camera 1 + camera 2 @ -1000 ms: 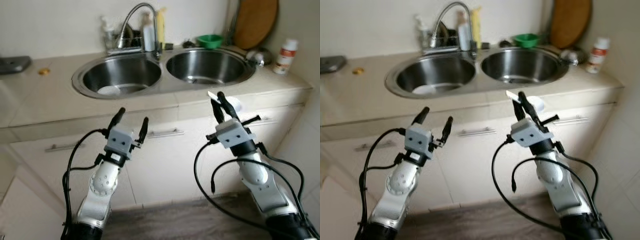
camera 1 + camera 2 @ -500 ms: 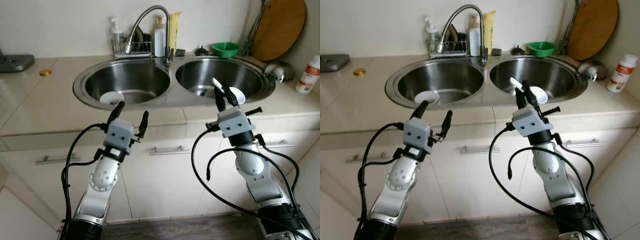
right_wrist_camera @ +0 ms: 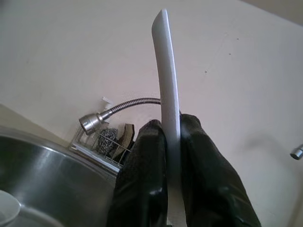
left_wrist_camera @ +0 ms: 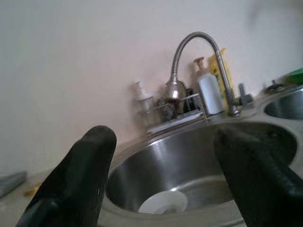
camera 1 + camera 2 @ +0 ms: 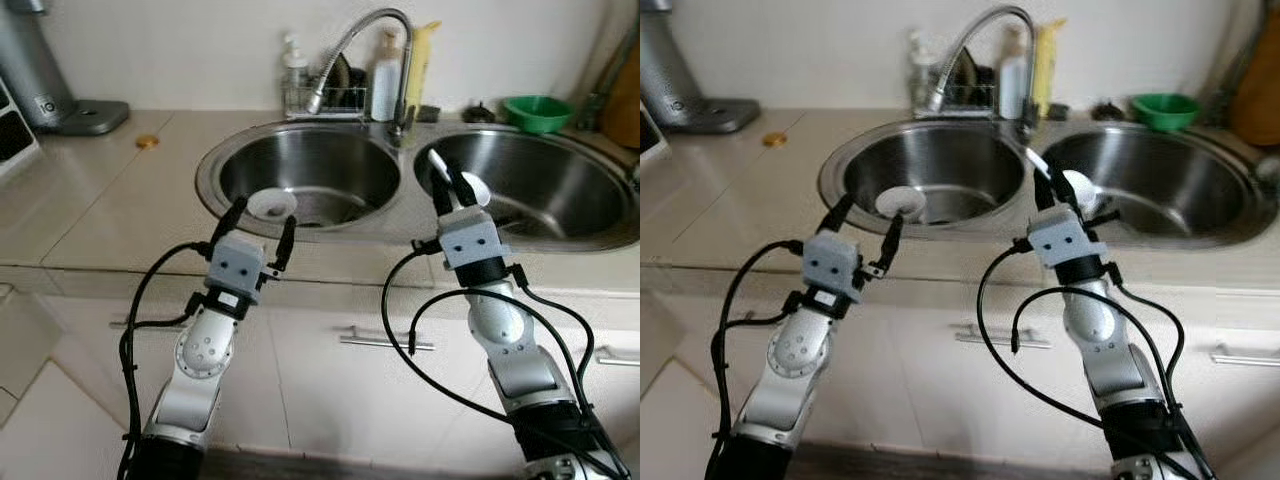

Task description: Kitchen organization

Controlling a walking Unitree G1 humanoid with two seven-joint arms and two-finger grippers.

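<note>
We see a beige stone counter (image 5: 100, 190) with a double stainless steel sink (image 5: 405, 212) set into it. A curved steel gooseneck tap (image 5: 365, 35) rises behind the basins. Beside its base stands a small wire rack (image 5: 325, 97), with a clear pump dispenser (image 5: 293, 65), a white plastic bottle (image 5: 386, 72) and a yellow bottle (image 5: 420, 60) near it. A green plastic bowl (image 5: 537, 111) sits behind the right basin. A small round gold piece (image 5: 147, 142) lies on the counter near a grey metal appliance (image 5: 45, 70). Below, we find cream cabinet fronts (image 5: 330, 400) with a steel bar handle (image 5: 385, 342).
</note>
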